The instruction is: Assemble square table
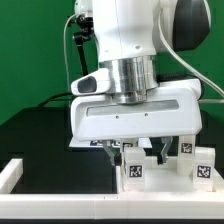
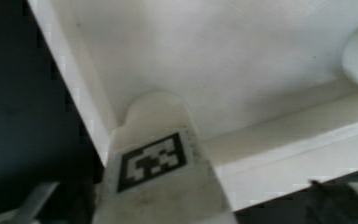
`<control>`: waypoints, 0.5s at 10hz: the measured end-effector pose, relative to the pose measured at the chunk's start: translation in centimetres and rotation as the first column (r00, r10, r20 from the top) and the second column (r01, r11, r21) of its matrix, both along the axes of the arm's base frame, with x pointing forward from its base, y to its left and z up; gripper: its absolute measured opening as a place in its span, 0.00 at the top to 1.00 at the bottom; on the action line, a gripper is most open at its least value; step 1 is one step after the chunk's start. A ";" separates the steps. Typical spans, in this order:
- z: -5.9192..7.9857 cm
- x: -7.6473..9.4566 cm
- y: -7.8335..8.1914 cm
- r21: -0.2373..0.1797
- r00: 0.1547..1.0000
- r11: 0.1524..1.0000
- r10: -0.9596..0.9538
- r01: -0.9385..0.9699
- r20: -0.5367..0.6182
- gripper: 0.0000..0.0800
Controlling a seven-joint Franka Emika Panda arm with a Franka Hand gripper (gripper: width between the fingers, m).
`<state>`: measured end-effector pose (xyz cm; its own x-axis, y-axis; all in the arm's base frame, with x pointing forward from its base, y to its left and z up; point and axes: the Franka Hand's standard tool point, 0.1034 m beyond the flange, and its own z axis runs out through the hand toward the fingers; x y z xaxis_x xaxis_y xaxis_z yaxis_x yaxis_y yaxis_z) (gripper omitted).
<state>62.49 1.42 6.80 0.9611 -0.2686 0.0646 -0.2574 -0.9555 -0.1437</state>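
Down at the black table (image 1: 35, 135), the gripper (image 1: 128, 152) is hovering over the white legs (image 1: 133, 170) beside the slab (image 2: 211, 70); its fingers are spread.

The leg (image 2: 158, 160) between the jaws is white, with a black-and-white square tag (its pattern blocky). The slab (image 2: 211, 70) beyond the jaws is plain white. Two more white legs (image 1: 133, 170) (image 1: 203, 165) below the gripper carry black-and-white tags.
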 end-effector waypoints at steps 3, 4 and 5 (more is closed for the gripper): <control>-0.2 -0.2 -0.8 0.006 0.987 0.987 -0.158 0.158 -0.024 0.63; -0.2 -0.2 -0.8 0.011 0.971 0.971 -0.237 0.237 -0.034 0.63; -0.3 -0.2 -0.6 0.015 0.901 0.902 -0.430 0.432 -0.064 0.63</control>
<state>62.32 0.82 6.52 0.7530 -0.6581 -0.0010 -0.6516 -0.7453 -0.1411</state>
